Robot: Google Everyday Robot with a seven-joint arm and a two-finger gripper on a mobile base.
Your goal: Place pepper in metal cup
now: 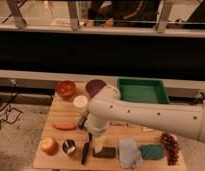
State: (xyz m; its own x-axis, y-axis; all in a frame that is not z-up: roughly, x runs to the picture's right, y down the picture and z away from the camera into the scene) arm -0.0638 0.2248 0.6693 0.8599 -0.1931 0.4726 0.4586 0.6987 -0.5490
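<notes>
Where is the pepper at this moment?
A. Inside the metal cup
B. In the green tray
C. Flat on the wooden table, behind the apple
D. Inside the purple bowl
C: the pepper lies flat on the table, behind the apple and the metal cup. The claw is low over the table to the right of that cup, apart from the pepper.
</notes>
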